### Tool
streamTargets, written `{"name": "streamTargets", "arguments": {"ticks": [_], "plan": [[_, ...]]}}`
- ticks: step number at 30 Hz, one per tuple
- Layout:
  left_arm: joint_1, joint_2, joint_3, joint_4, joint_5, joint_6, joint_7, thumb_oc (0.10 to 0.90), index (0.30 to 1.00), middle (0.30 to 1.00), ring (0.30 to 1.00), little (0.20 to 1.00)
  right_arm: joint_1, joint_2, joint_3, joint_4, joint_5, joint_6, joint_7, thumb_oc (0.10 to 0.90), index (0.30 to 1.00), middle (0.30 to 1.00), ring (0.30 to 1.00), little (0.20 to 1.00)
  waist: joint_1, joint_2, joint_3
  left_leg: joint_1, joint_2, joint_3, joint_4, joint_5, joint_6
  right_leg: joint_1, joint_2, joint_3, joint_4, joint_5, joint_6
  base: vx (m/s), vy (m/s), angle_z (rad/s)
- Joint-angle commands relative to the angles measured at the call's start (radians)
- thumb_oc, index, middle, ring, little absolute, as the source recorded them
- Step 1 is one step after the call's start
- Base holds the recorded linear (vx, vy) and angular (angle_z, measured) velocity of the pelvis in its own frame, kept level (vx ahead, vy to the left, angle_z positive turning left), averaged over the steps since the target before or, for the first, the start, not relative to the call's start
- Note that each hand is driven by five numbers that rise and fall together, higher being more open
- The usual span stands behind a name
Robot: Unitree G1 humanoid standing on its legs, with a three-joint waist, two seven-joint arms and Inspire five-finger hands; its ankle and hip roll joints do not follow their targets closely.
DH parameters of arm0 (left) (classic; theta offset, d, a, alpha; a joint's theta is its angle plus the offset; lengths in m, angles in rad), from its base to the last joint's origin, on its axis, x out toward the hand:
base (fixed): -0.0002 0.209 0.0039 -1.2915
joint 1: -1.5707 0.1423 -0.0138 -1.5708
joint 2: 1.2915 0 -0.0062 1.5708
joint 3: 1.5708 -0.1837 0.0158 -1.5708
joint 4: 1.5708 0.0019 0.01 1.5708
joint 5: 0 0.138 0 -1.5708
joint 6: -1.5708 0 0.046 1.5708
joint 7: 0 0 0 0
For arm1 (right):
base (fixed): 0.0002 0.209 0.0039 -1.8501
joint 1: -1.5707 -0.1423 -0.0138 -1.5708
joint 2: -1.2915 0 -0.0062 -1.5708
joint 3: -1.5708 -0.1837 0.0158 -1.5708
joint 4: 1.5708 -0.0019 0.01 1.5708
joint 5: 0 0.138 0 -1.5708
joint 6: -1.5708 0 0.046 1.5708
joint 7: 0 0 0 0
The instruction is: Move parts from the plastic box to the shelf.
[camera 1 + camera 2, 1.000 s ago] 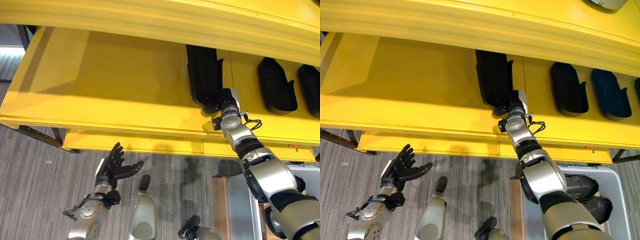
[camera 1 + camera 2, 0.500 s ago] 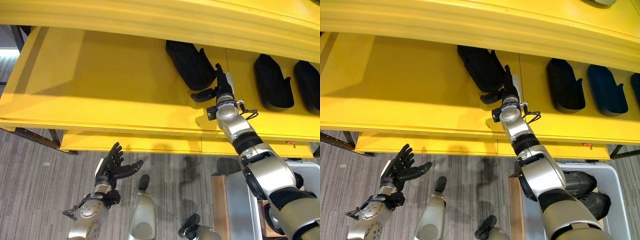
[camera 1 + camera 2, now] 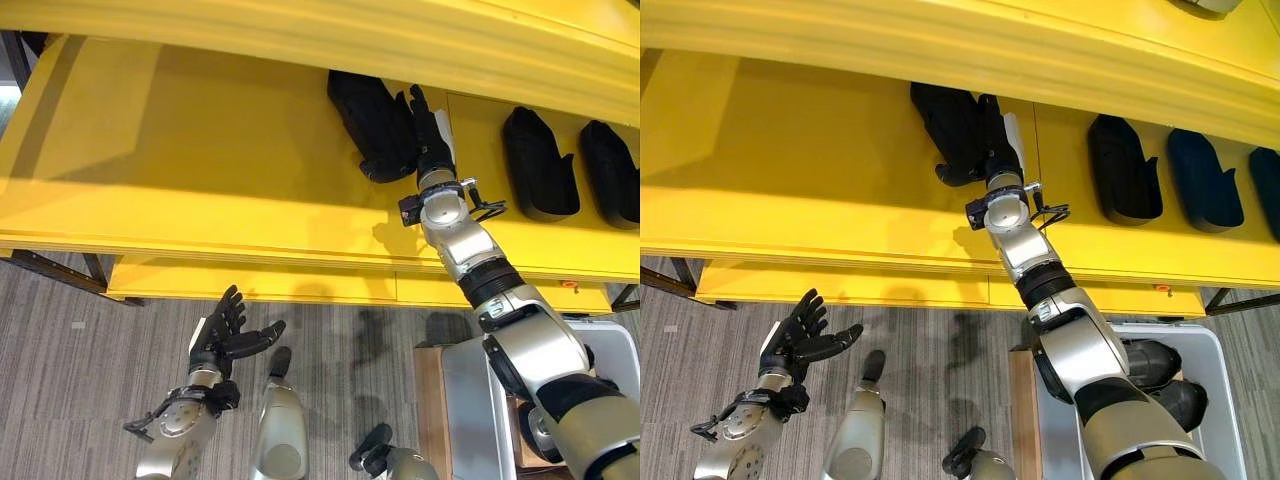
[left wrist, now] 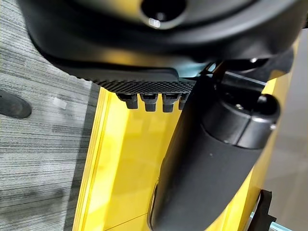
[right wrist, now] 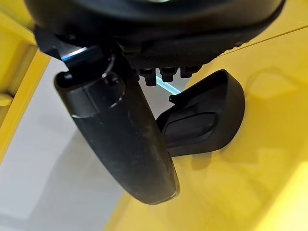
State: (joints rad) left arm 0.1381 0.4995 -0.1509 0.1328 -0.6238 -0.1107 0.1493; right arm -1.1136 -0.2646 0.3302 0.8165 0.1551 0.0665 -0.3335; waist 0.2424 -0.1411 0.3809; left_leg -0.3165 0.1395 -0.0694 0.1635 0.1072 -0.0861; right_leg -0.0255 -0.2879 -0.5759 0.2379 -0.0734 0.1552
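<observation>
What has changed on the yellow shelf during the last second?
The right hand let go of the black part; its fingers are now straight and rest against the part's side. The part went from lying lengthwise to lying slanted on the yellow shelf. The left hand stayed open below, and the other parts did not move.

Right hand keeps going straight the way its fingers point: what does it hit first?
Probably the shelf's back wall. The right hand lies open beside the black part on the yellow shelf, fingers pointing deeper in. Depth is unclear.
</observation>
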Motion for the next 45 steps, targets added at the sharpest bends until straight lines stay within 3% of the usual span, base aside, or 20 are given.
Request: {"name": "streamTargets", "arguments": {"ticks": [1, 11, 13, 16, 17, 20, 27, 29, 33, 39, 45], "plan": [[0.021, 0.060, 0.038, -0.101, -0.011, -0.074, 0.001, 0.900, 1.000, 1.000, 1.000, 1.000, -0.100, -0.053, -0.013, -0.078, -0.052, -0.093, -0.033, 0.900, 1.000, 1.000, 1.000, 1.000, -0.015, -0.016, -0.034, 0.082, 0.049, 0.056, 0.033, -0.142, 0.009, -0.052, -0.045, 0.087, 0.021, 0.130, 0.025, 0.00, -0.003, -0.04], [0.019, 0.063, 0.034, -0.096, -0.010, -0.079, -0.012, 0.900, 1.000, 1.000, 1.000, 1.000, -0.131, -0.089, -0.005, -0.003, -0.012, -0.109, -0.015, 0.900, 1.000, 1.000, 1.000, 1.000, -0.014, -0.018, -0.034, 0.081, 0.050, 0.055, 0.033, -0.140, 0.009, -0.056, -0.042, 0.086, 0.024, 0.132, 0.027, 0.00, 0.000, -0.01], [0.023, 0.067, 0.035, -0.103, -0.014, -0.088, -0.026, 0.900, 1.000, 1.000, 1.000, 1.000, -0.159, -0.134, 0.025, 0.040, -0.036, -0.108, 0.009, 0.900, 1.000, 1.000, 1.000, 1.000, -0.009, -0.020, -0.033, 0.078, 0.050, 0.051, 0.033, -0.139, 0.008, -0.055, -0.043, 0.081, 0.025, 0.130, 0.028, 0.00, 0.000, 0.00], [0.023, 0.073, 0.038, -0.104, -0.011, -0.094, -0.037, 0.900, 1.000, 1.000, 1.000, 1.000, -0.184, -0.184, 0.080, 0.063, -0.100, -0.101, 0.044, 0.900, 1.000, 1.000, 1.000, 1.000, -0.006, -0.021, -0.031, 0.074, 0.050, 0.048, 0.033, -0.137, 0.006, -0.056, -0.042, 0.075, 0.024, 0.129, 0.028, -0.01, -0.005, 0.03], [0.025, 0.075, 0.041, -0.111, -0.005, -0.099, -0.052, 0.900, 1.000, 1.000, 1.000, 1.000, -0.216, -0.253, 0.178, 0.080, -0.217, -0.093, 0.084, 0.900, 1.000, 1.000, 1.000, 1.000, -0.003, -0.024, -0.028, 0.070, 0.049, 0.048, 0.033, -0.133, 0.005, -0.059, -0.043, 0.074, 0.026, 0.126, 0.027, -0.01, -0.002, 0.06], [0.026, 0.076, 0.041, -0.117, -0.001, -0.101, -0.062, 0.900, 1.000, 1.000, 1.000, 1.000, -0.236, -0.281, 0.234, 0.099, -0.272, -0.096, 0.109, 0.900, 1.000, 1.000, 1.000, 1.000, -0.002, -0.025, -0.025, 0.068, 0.049, 0.046, 0.032, -0.132, 0.006, -0.062, -0.042, 0.074, 0.027, 0.125, 0.025, -0.01, -0.001, 0.01], [0.031, 0.084, 0.048, -0.122, 0.008, -0.102, -0.085, 0.900, 1.000, 1.000, 1.000, 1.000, -0.263, -0.375, 0.365, 0.007, -0.433, -0.110, 0.171, 0.900, 1.000, 1.000, 1.000, 1.000, -0.007, -0.034, -0.026, 0.063, 0.049, 0.046, 0.037, -0.134, 0.006, -0.071, -0.043, 0.077, 0.027, 0.127, 0.027, 0.00, 0.000, 0.00], [0.036, 0.090, 0.058, -0.127, 0.020, -0.098, -0.099, 0.900, 1.000, 1.000, 1.000, 1.000, -0.279, -0.440, 0.455, -0.040, -0.567, -0.117, 0.206, 0.900, 1.000, 1.000, 1.000, 1.000, -0.007, -0.039, -0.024, 0.058, 0.049, 0.045, 0.037, -0.135, 0.006, -0.073, -0.043, 0.076, 0.026, 0.125, 0.028, 0.00, 0.000, 0.00], [0.042, 0.097, 0.066, -0.128, 0.037, -0.092, -0.116, 0.900, 1.000, 1.000, 1.000, 1.000, -0.292, -0.519, 0.534, -0.116, -0.692, -0.126, 0.255, 0.900, 1.000, 1.000, 1.000, 1.000, -0.009, -0.043, -0.021, 0.049, 0.049, 0.042, 0.043, -0.137, 0.005, -0.077, -0.043, 0.074, 0.029, 0.124, 0.028, 0.00, 0.000, 0.00], [0.043, 0.101, 0.081, -0.123, 0.064, -0.087, -0.115, 0.900, 1.000, 1.000, 1.000, 1.000, -0.298, -0.576, 0.608, -0.184, -0.802, -0.138, 0.308, 0.900, 1.000, 1.000, 1.000, 1.000, -0.006, -0.056, -0.013, 0.039, 0.048, 0.041, 0.055, -0.143, 0.006, -0.082, -0.041, 0.075, 0.031, 0.121, 0.026, 0.00, 0.000, 0.00], [0.043, 0.097, 0.082, -0.124, 0.074, -0.087, -0.117, 0.900, 1.000, 1.000, 1.000, 1.000, -0.305, -0.578, 0.658, -0.139, -0.876, -0.143, 0.317, 0.900, 1.000, 1.000, 1.000, 1.000, -0.003, -0.057, -0.004, 0.034, 0.047, 0.038, 0.056, -0.143, 0.005, -0.085, -0.040, 0.075, 0.035, 0.118, 0.025, 0.00, 0.000, 0.00]]}}
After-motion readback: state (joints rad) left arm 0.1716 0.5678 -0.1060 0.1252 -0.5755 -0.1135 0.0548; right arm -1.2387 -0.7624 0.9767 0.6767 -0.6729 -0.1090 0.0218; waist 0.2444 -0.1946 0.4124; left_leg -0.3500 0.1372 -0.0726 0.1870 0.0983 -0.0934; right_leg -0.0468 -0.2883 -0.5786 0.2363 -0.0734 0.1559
